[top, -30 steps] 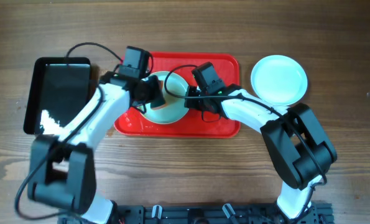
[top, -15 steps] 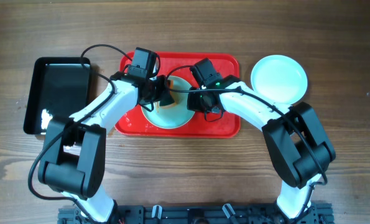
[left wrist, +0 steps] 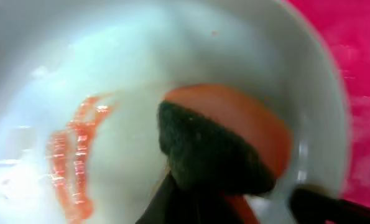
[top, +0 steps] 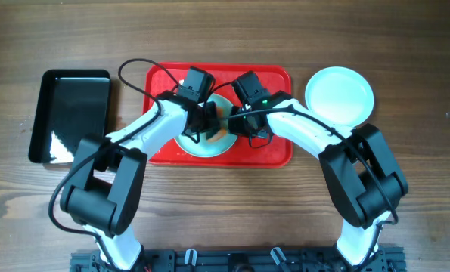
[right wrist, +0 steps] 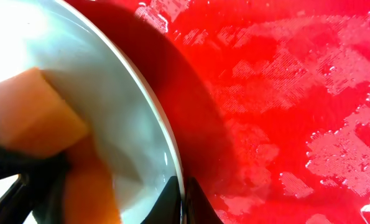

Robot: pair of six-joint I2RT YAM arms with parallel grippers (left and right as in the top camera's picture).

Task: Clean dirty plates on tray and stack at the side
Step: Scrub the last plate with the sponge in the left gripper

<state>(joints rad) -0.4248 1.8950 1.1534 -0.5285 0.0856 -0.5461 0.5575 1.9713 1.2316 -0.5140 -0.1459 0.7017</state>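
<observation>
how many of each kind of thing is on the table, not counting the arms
plates: 2
trays: 2 (red tray, black tray)
sponge: 1
total: 5

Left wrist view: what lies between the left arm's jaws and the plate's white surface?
A sponge, orange with a dark green face, held over the plate, just right of an orange smear. The left wrist view shows this.

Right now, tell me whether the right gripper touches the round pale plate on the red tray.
Touching: right wrist view shows the right gripper pinching the plate rim.
</observation>
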